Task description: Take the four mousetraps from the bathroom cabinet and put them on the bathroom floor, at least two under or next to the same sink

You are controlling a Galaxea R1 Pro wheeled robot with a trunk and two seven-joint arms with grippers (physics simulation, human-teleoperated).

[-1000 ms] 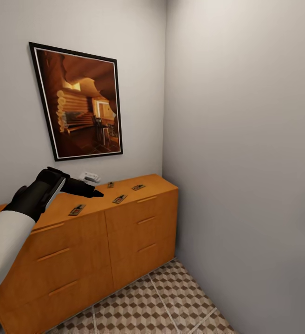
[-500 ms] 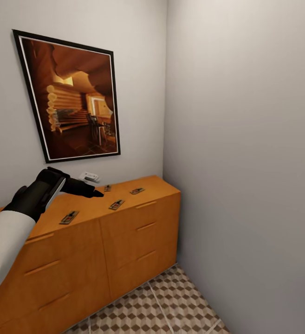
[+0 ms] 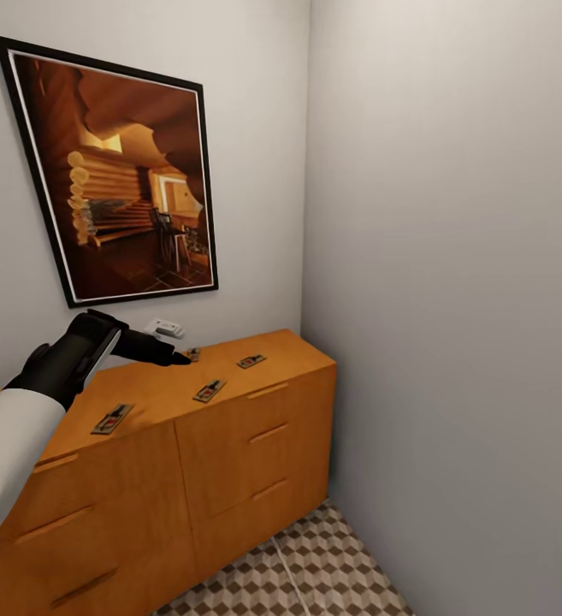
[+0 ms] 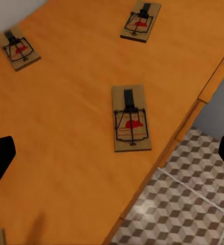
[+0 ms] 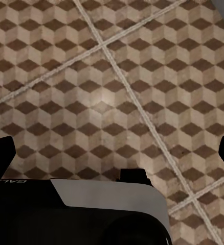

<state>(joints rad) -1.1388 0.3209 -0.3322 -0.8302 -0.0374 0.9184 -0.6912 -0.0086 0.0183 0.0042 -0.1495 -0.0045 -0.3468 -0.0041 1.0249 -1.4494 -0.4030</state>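
Left gripper (image 3: 176, 358) hovers over the cabinet top with its jaws spread wide and nothing between them; in the left wrist view its fingertips (image 4: 0, 155) sit at opposite edges of the frame. Right gripper (image 5: 112, 153) hangs above the tiles, its jaws likewise spread wide and empty.

Walls (image 3: 452, 257) are plain pale grey and meet in a corner behind the cabinet. A large framed picture (image 3: 118, 175) of a log interior hangs on the rear wall.

Cabinet (image 3: 229, 445), orange-brown with slot-handled drawers, stands against the rear wall, its right end near the corner. Bathroom floor (image 3: 315, 573) shows its cube-pattern tiles and pale grout lines at the cabinet's foot.

A small white object (image 3: 165, 327) just above the cabinet top is part of the left arm.

Mousetraps: four lie flat on the cabinet top, well apart from one another — one near the front edge at left (image 3: 112, 418), one mid-top (image 3: 210, 390), one toward the right end (image 3: 251, 361), one just beside the left gripper's tip (image 3: 194, 353). None is on the floor.
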